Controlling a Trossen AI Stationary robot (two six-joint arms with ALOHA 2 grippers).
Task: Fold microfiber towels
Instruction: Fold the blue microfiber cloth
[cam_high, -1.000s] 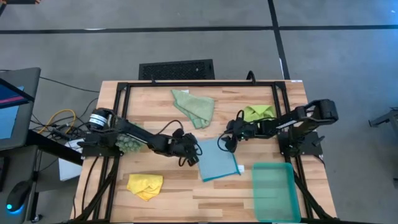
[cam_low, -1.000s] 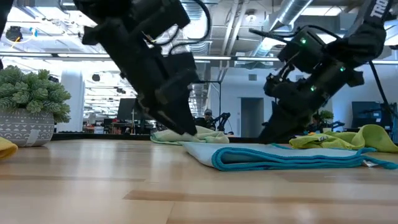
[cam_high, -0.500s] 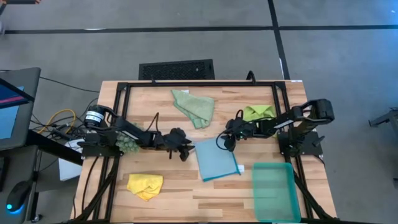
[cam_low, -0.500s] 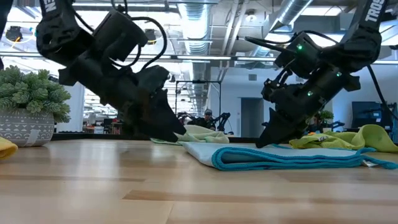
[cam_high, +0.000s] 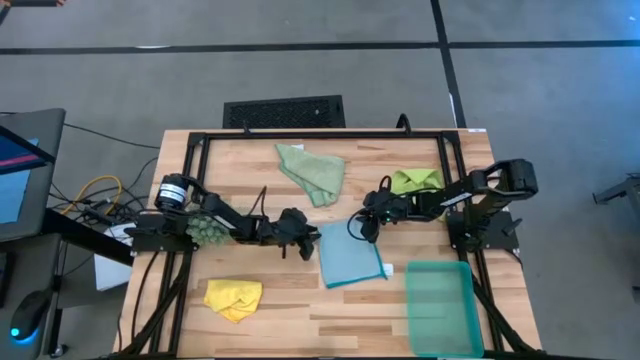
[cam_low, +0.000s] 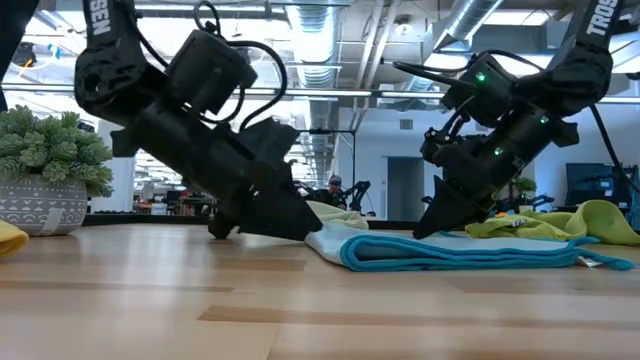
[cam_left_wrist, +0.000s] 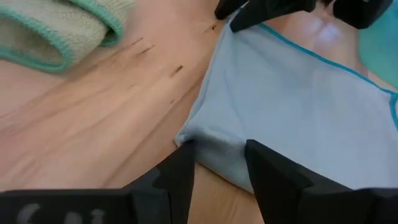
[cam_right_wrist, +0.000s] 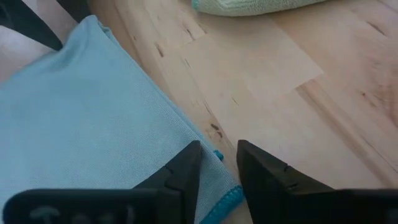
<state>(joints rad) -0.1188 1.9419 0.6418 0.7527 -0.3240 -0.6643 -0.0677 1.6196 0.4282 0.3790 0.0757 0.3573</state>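
Light blue towel (cam_high: 351, 255) lies folded mid-table, and you have the left gripper (cam_left_wrist: 219, 163) at its far-left corner and the right gripper (cam_right_wrist: 217, 163) at its far corner, both jaws narrow with cloth edge between them.

Even, bright overhead light on the surface (cam_high: 300, 310); soft, faint shadows only; in the low view ceiling strip lights (cam_low: 330, 93) glare behind dark, silhouetted arms; near boards blurred; wrist views soft close to the jaws, the light blue towel (cam_left_wrist: 298, 112) slightly washed out.
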